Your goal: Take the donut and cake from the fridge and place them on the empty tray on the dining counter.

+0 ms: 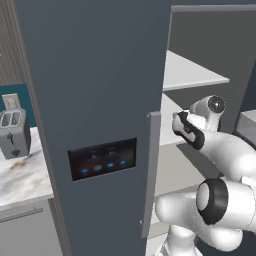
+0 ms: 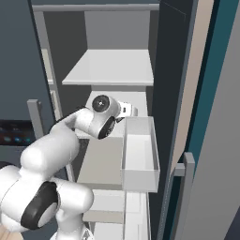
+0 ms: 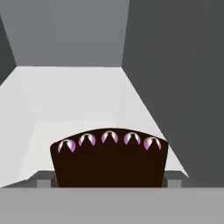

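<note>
Reaching into the fridge (image 2: 117, 65), you have the cake (image 3: 109, 159) between jaws standing wide apart, so next ease forward and close on it.

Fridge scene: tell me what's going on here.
The robot arm has reached into the open fridge. In the hand view, the gripper sits right at the cake, a dark slice with pinkish dollops, on a pale shelf. The slice sits between the fingers; whether they have closed on it cannot be told.
</note>
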Controlling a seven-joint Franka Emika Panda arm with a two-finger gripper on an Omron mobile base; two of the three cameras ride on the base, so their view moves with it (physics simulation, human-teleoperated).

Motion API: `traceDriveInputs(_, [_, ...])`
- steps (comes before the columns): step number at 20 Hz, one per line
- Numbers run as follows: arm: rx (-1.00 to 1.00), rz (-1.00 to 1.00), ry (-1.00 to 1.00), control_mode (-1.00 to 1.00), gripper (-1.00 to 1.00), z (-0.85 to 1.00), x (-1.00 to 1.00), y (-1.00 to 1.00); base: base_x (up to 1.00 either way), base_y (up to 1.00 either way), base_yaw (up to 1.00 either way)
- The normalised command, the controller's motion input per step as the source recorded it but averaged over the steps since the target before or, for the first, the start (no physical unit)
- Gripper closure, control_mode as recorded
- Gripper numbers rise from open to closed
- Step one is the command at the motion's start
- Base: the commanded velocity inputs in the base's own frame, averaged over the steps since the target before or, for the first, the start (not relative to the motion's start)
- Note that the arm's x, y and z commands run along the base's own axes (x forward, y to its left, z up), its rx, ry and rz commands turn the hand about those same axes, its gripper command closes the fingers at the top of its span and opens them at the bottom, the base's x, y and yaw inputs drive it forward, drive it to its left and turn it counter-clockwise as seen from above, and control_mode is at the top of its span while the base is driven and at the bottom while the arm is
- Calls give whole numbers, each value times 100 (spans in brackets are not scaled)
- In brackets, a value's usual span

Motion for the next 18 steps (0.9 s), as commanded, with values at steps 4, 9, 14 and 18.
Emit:
traceDriveInputs(4, [-5,5,12,-100,100,4,-97,46,0,0,0])
traceDriveInputs(9, [0,4,5,-100,100,66,-100,19,0,0,0])
traceDriveInputs(14, [0,0,-4,-100,100,97,-100,0,0,0,0])
traceDriveInputs(18, [0,0,-7,-100,100,83,-100,0,0,0,0])
